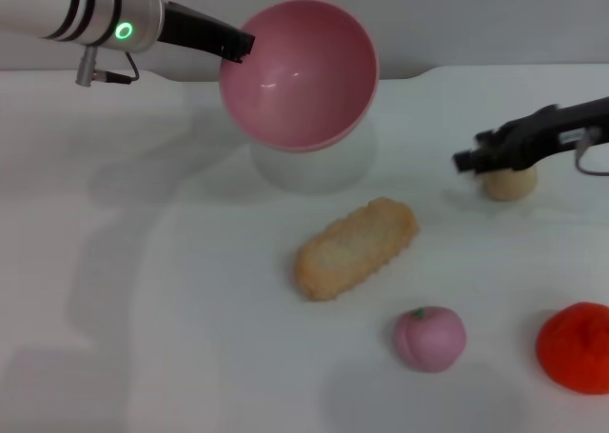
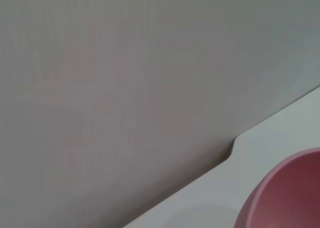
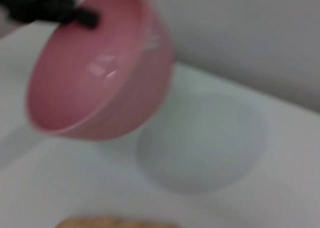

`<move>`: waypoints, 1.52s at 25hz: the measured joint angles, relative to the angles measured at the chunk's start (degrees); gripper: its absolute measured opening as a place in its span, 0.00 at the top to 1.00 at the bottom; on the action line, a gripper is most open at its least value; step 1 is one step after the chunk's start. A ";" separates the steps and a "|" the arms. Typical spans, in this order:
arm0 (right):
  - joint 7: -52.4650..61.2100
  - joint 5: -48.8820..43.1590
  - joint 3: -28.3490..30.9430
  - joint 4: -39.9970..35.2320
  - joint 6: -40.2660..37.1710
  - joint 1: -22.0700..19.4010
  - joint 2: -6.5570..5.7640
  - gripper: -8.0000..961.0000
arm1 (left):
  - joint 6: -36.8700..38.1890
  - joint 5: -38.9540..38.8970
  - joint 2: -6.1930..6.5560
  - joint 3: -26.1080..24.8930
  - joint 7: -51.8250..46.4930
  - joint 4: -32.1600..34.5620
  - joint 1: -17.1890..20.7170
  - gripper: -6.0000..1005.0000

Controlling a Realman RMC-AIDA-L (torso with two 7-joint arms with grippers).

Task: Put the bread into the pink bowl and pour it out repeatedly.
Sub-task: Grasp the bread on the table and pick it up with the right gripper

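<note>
Holding the pink bowl by its left rim, our left gripper has its fingers clamped on the edge and keeps the bowl lifted and tipped, its empty inside facing the near side. The bread lies on the white table, plain side up, near of the bowl and apart from it. Our right gripper hovers at the right, just beside a small beige lump; we cannot tell whether its fingers are open. To do this well, we judge the bowl should return upright and settle before the bread is picked up.
</note>
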 joint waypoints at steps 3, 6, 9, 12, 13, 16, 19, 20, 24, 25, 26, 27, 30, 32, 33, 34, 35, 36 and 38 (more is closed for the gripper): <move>0.61 -5.78 -0.24 0.04 -5.59 4.13 1.30 0.41 | 0.23 0.00 0.00 0.00 0.39 0.02 0.05 0.95; 0.61 -10.73 -0.23 -0.60 -8.64 7.12 3.21 0.40 | 0.34 -0.05 -0.05 0.00 0.83 -0.10 0.11 0.95; 0.32 -14.07 -0.24 -0.94 -9.87 9.45 4.60 0.39 | 0.55 -0.37 -0.12 0.73 0.86 -0.39 0.32 0.95; -0.22 -15.85 -0.41 -0.75 -11.04 11.80 5.59 0.37 | 0.67 -1.83 -0.14 1.90 0.91 -0.15 1.22 0.95; -0.27 -16.54 -0.44 -0.75 -11.21 12.43 5.91 0.36 | 0.67 -2.55 -0.14 2.31 0.94 0.04 1.64 0.95; -0.33 -18.71 -0.30 -1.11 -10.16 13.43 7.20 0.36 | 0.70 -4.34 -0.11 2.81 1.35 0.56 2.81 0.95; -1.06 -20.35 -0.47 -1.56 -6.71 13.24 8.97 0.36 | 0.78 -5.75 -0.09 2.88 2.04 1.10 3.72 0.95; -1.43 -21.01 -0.49 -1.71 -5.56 13.00 9.66 0.36 | 0.81 -6.13 -0.09 2.91 2.17 1.18 3.94 0.95; -3.46 -23.32 -0.93 -1.85 -1.89 11.96 11.75 0.35 | 0.88 -6.72 -0.07 2.93 2.34 1.48 4.23 0.95; -3.65 -23.37 -1.54 -1.69 -1.19 11.76 11.89 0.35 | 0.90 -6.73 -0.07 2.93 2.34 1.63 4.25 0.95; -3.75 -23.36 -2.24 -1.56 -0.60 11.56 11.97 0.35 | 0.96 -6.74 -0.06 2.93 2.27 1.79 4.30 0.95; -3.81 -23.29 -2.91 -1.47 -0.05 11.35 12.01 0.35 | 1.01 -6.75 -0.05 2.93 2.17 1.95 4.34 0.95; -4.54 -23.13 -4.05 -1.66 0.72 10.62 12.12 0.35 | 1.18 -6.84 -0.06 2.93 1.92 2.42 4.42 0.95; -5.32 -23.04 -4.45 -1.85 1.21 10.19 12.17 0.36 | 1.66 -7.06 -0.08 2.94 1.74 2.81 4.43 0.95; -5.73 -23.01 -4.57 -1.85 1.57 10.03 12.18 0.36 | 1.97 -7.17 -0.09 2.93 1.71 3.01 4.43 0.95; -6.58 -22.81 -4.76 -1.77 2.40 9.88 12.18 0.36 | 2.25 -7.27 -0.09 2.96 1.66 3.22 4.43 0.95; -7.16 -22.55 -4.79 -1.61 2.91 9.82 12.19 0.36 | 2.52 -7.37 -0.10 3.01 1.61 3.43 4.43 0.95; -7.16 -22.55 -4.79 -1.61 2.91 9.82 12.19 0.36 | 2.68 -7.38 -0.11 3.04 1.53 3.54 4.43 0.95; -8.19 -21.98 -4.85 -1.41 3.83 9.77 12.19 0.36 | 3.10 -7.39 -0.12 3.16 1.08 3.75 4.43 0.95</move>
